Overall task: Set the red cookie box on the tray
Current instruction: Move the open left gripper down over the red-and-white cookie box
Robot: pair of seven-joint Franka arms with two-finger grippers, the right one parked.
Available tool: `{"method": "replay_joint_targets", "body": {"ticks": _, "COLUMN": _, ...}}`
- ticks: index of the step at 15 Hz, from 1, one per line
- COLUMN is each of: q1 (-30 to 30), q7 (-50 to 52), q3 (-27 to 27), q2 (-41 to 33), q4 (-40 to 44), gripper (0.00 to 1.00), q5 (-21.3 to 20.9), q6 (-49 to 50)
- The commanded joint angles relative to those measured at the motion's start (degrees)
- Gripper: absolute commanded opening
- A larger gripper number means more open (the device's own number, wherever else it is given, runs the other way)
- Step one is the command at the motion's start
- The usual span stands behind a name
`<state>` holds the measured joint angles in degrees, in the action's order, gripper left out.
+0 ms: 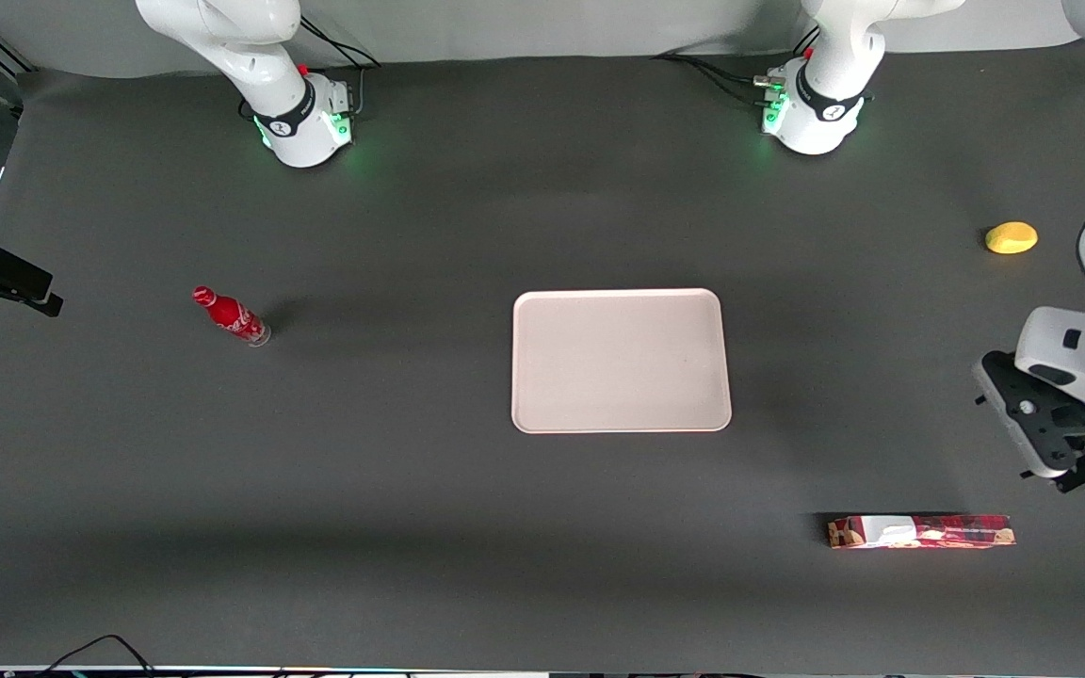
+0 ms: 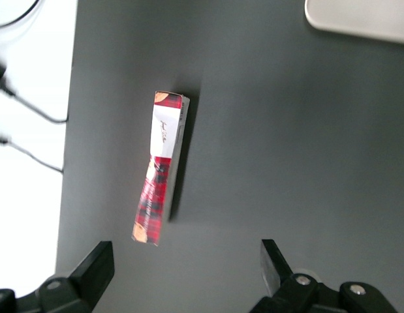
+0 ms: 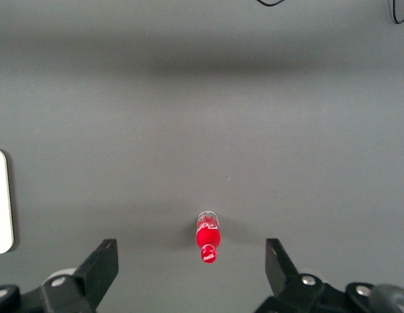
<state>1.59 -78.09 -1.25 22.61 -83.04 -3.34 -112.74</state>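
Observation:
The red cookie box (image 1: 919, 531) lies flat on the dark table near the front edge, toward the working arm's end, nearer the front camera than the tray (image 1: 620, 361). The tray is pale pinkish-white, bare, and sits mid-table. My left gripper (image 1: 1046, 428) hangs above the table a little farther from the front camera than the box, apart from it. In the left wrist view the box (image 2: 161, 168) lies lengthwise ahead of the gripper (image 2: 185, 267), which is open with nothing between its fingers (image 2: 97, 264); a corner of the tray (image 2: 361, 19) shows too.
A small red bottle (image 1: 232, 316) stands toward the parked arm's end of the table, also seen in the right wrist view as the bottle (image 3: 208, 238). A yellow rounded object (image 1: 1011, 237) lies toward the working arm's end. The table's front edge runs close to the box.

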Motion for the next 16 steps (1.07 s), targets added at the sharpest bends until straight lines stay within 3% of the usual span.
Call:
{"method": "replay_joint_targets", "body": {"ticks": 1, "q1": 0.6, "q7": -10.7, "q3": 0.5, "q2": 5.3, "q4": 2.2, "gripper": 1.00, "q5": 0.4, "q6": -4.6}}
{"method": "replay_joint_targets", "body": {"ticks": 16, "q1": 1.0, "q7": -11.5, "q3": 0.3, "q2": 20.7, "q4": 2.2, "gripper": 1.00, "q5": 3.8, "q6": -24.3}}
